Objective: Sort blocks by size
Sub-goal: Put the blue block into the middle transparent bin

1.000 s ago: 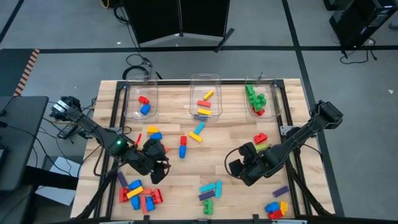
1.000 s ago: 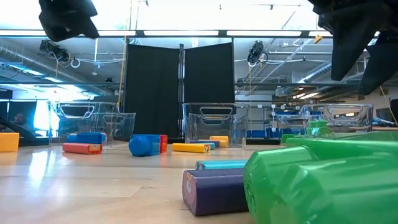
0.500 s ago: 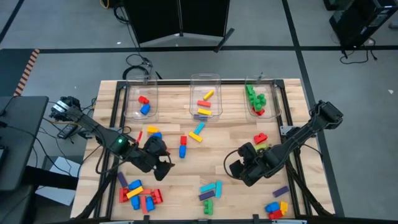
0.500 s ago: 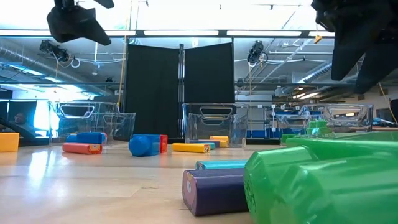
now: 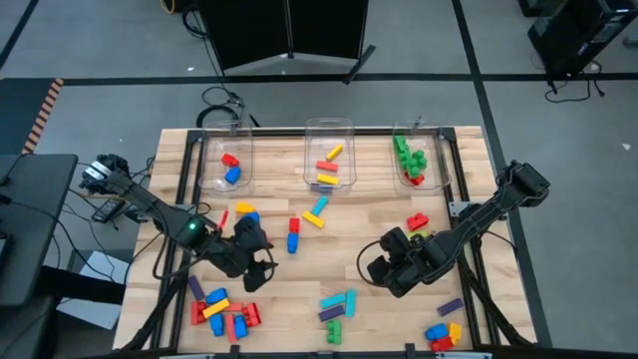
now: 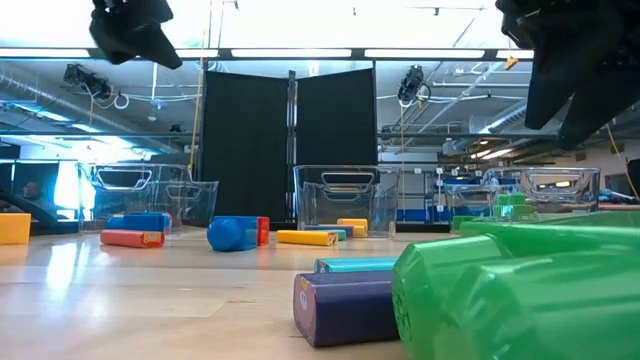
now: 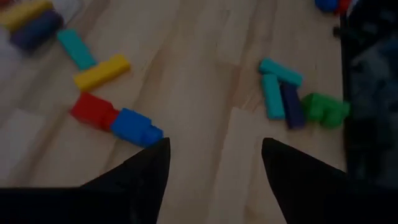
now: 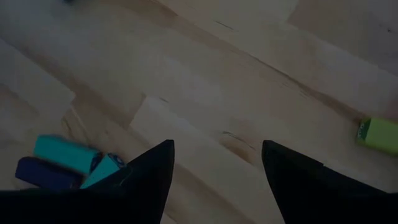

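Note:
Loose blocks lie flat on the wooden table (image 5: 379, 214): a red and blue pair (image 5: 293, 235), a cyan one (image 5: 317, 211), a cyan, purple and green group (image 5: 337, 311), a pile at the near left (image 5: 224, 311) and another at the near right (image 5: 444, 334). My left gripper (image 5: 257, 271) hangs open above bare wood near the red and blue pair (image 7: 115, 121), nothing between its fingers. My right gripper (image 5: 377, 271) hangs open over bare wood too, beside the cyan and purple blocks (image 8: 62, 163) and away from a lime block (image 8: 379, 134).
Three clear bins stand along the far edge, left (image 5: 227, 160), middle (image 5: 330, 155) and right (image 5: 417, 155), each holding a few blocks. A red block (image 5: 418, 221) lies far of the right gripper. Bare wood lies between the two grippers.
My left gripper has rolled about its own pointing line while staying in place above the table. My right gripper has rolled a little too. No block has moved.

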Controlling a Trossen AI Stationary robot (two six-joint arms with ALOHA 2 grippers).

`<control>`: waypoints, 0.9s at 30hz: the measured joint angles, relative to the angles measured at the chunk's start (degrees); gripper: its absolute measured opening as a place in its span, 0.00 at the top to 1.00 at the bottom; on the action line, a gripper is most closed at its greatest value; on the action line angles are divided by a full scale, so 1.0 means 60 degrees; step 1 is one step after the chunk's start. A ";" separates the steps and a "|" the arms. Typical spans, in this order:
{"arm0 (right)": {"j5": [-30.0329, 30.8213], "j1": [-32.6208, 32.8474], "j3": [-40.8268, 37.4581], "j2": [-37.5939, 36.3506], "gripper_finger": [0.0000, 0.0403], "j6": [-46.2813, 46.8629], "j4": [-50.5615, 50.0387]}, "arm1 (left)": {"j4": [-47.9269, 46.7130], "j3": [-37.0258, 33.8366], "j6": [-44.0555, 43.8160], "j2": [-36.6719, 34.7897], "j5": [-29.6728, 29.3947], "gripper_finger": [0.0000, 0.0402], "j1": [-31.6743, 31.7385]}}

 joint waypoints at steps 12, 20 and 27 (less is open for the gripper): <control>0.0000 -0.0002 0.0000 0.0000 0.37 -0.0007 0.0000 | 0.0598 0.0000 0.1526 0.0154 -0.0102 0.36 0.0260; -0.0004 0.0000 0.0000 0.0000 0.37 -0.0074 0.0000 | 0.3056 0.0061 0.3334 0.1216 -0.0352 0.36 0.0388; -0.0007 0.0000 0.0000 0.0000 0.37 -0.0232 0.0005 | 0.3011 0.1765 0.3373 0.3531 -0.0011 0.36 0.0883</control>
